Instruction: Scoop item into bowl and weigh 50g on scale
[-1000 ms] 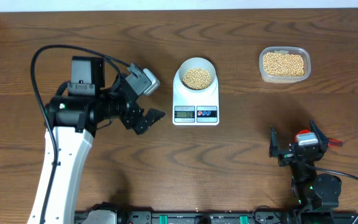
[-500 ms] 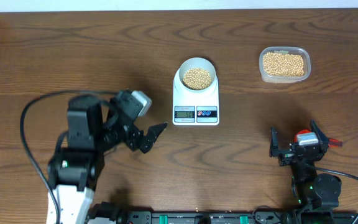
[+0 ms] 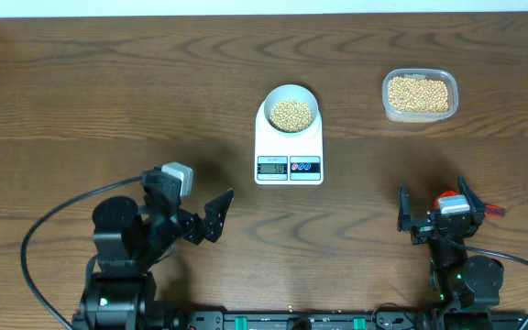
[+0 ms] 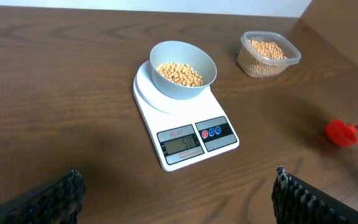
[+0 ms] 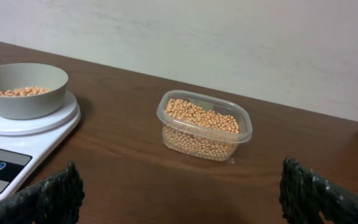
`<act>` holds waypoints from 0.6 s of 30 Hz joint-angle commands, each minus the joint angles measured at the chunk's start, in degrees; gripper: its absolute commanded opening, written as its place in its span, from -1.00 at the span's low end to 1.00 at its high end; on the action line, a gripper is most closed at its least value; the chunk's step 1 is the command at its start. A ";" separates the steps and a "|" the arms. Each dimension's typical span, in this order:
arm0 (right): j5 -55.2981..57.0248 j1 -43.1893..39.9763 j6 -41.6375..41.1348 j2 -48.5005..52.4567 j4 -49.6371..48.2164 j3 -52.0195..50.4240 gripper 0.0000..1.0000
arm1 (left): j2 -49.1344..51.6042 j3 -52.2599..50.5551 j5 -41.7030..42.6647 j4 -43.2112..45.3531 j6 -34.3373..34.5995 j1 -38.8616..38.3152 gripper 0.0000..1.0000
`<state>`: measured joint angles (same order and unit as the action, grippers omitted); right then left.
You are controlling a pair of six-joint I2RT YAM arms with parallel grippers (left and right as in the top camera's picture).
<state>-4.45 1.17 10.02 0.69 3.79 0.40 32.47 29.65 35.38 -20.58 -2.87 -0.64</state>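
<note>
The pale bowl point(image 3: 291, 108) sits on the white scale point(image 3: 289, 151) and holds tan beans point(image 3: 291, 115). In the left wrist view the bowl point(image 4: 188, 84) and scale point(image 4: 185, 124) are ahead of me, and the display point(image 4: 181, 144) reads what looks like 50. My left gripper point(image 3: 207, 220) is open and empty, raised, near and left of the scale; it also shows in the left wrist view point(image 4: 178, 180). My right gripper point(image 3: 432, 200) is open and empty at the near right, and it also shows in the right wrist view point(image 5: 180, 186). The red scoop point(image 3: 447, 201) lies by it.
A clear plastic tub point(image 3: 419, 94) of beans stands at the far right, also in the right wrist view point(image 5: 204, 126) and the left wrist view point(image 4: 269, 53). The red scoop shows on the table in the left wrist view point(image 4: 341, 132).
My left arm has pulled back from beside the scale toward the near edge and folded down. The right arm, bowl and scale have not moved.
</note>
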 commanded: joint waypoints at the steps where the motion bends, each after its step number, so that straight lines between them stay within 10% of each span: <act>1: 0.22 -0.33 0.76 -0.39 0.28 -0.09 0.99 | -4.90 -4.46 -0.52 1.86 4.63 1.33 0.96; 18: 0.22 -0.33 0.79 -0.39 0.28 -0.09 0.99 | -21.00 -17.31 -12.66 11.13 11.15 7.28 0.96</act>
<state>-4.45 1.17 10.17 0.69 3.81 0.40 13.63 13.10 29.12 -9.93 6.66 5.91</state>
